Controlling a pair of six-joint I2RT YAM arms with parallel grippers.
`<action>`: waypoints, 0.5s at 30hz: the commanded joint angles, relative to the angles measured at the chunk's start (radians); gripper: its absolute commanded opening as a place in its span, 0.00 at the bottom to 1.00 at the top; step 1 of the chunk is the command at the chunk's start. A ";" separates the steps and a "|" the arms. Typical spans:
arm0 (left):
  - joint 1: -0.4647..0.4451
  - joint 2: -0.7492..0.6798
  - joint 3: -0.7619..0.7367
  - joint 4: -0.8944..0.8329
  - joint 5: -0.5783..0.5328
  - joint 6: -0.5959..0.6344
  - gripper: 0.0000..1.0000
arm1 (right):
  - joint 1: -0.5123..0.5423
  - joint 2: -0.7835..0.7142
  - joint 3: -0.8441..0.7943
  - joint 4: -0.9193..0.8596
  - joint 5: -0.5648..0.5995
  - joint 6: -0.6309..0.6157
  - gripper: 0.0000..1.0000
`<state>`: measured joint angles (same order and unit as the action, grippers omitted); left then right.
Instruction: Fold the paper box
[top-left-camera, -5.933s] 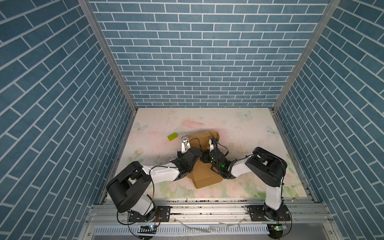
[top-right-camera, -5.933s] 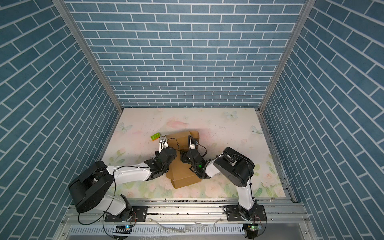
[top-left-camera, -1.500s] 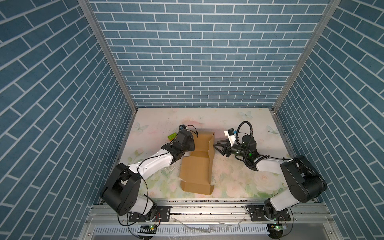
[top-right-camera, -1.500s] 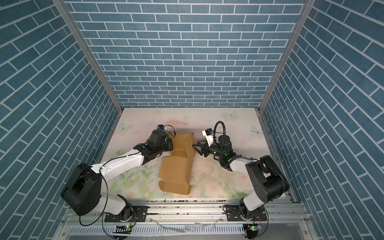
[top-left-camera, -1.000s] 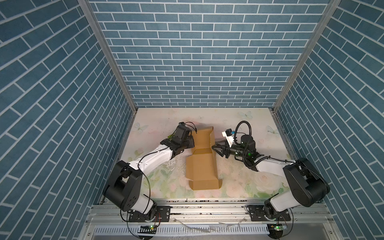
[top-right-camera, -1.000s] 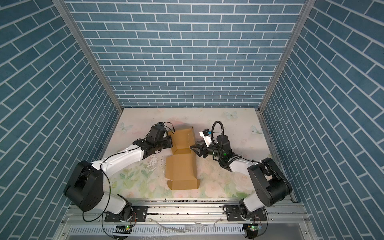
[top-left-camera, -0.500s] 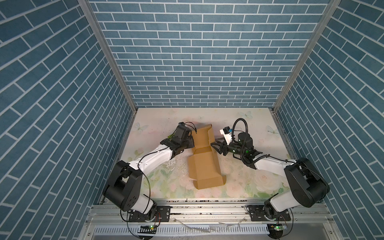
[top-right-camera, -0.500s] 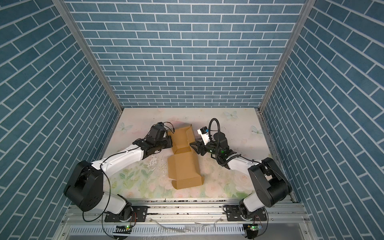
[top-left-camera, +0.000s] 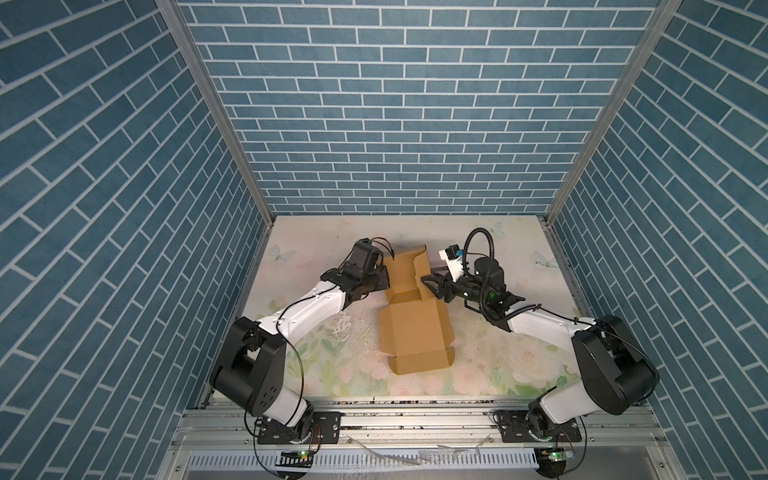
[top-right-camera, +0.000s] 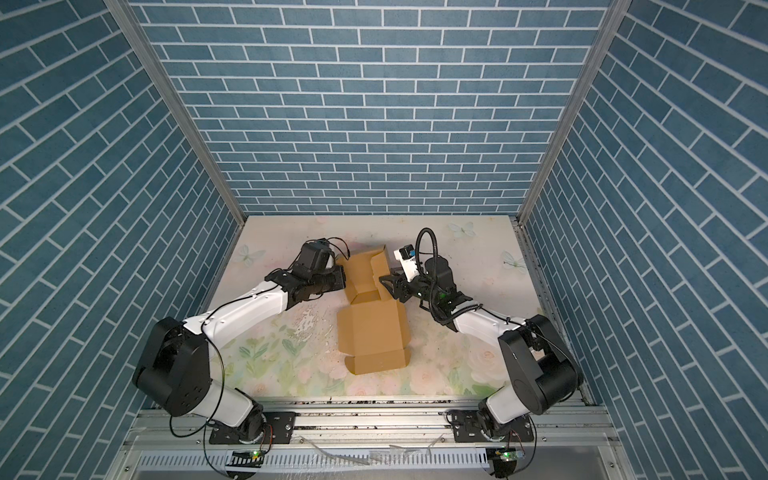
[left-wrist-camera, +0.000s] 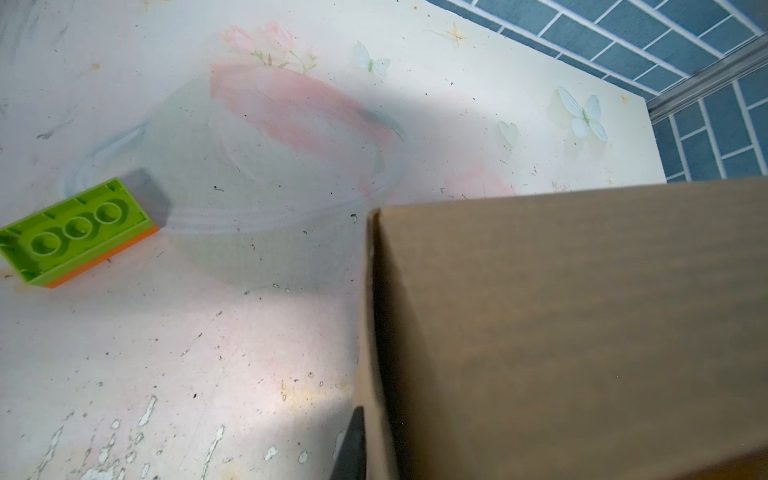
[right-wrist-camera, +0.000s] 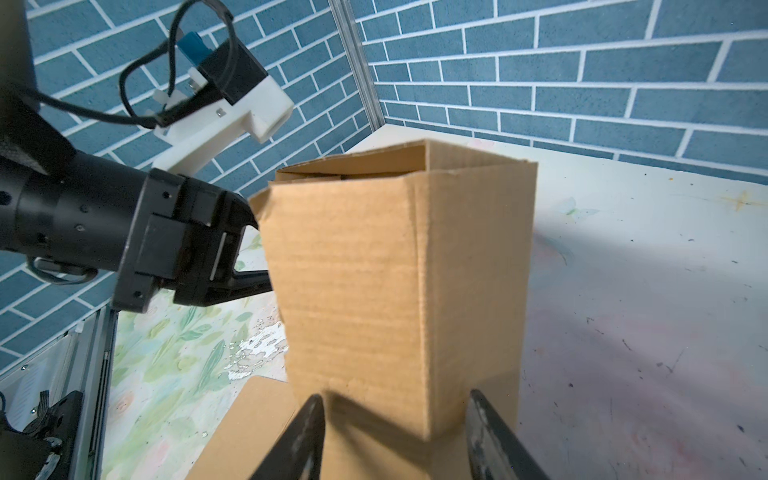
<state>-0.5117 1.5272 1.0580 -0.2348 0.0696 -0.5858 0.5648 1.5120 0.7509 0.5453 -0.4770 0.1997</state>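
Two grippers are working at the paper box (top-left-camera: 415, 328), one on each side of its far half. The box sits about mid-table on the floral table (top-left-camera: 332, 232), and both top views show it (top-right-camera: 372, 328). Its near half lies flat and open on the surface, with a short flap at the near end. Its far half is folded up off the table, the panels standing and leaning together into a rough open-topped tube.

The left gripper (top-left-camera: 383, 279) comes in from the left and meets the left edge of that raised part, and I read the same in both top views (top-right-camera: 340, 277). From the right wrist camera I see the left gripper (right-wrist-camera: 259, 266) with its jaws pressed together on the cardboard's edge, pinching the standing left panel. The left wrist camera shows one dark fingertip (left-wrist-camera: 353, 440) hard against the outside of the paper box (left-wrist-camera: 561, 332).

The right gripper (top-left-camera: 429, 286) reaches in from the right with its jaws spread. In its own wrist view the two fingers (right-wrist-camera: 299, 436) stand apart, with the foot of a standing panel of the paper box (right-wrist-camera: 374, 291) between them. I cannot tell whether either finger touches the cardboard.

One green toy brick (left-wrist-camera: 75, 232), orange underneath, lies on the table apart from the box.
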 joint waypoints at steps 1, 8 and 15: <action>-0.002 0.000 0.025 0.001 0.041 0.013 0.11 | 0.010 0.023 0.031 -0.034 0.022 -0.052 0.54; -0.003 -0.024 0.001 0.020 0.040 0.014 0.11 | 0.011 0.042 0.071 -0.085 0.080 -0.098 0.52; -0.005 -0.029 -0.008 0.027 0.038 0.018 0.12 | 0.014 0.067 0.119 -0.118 0.135 -0.130 0.49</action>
<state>-0.5117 1.5242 1.0561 -0.2287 0.0841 -0.5827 0.5690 1.5620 0.8410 0.4477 -0.3748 0.1238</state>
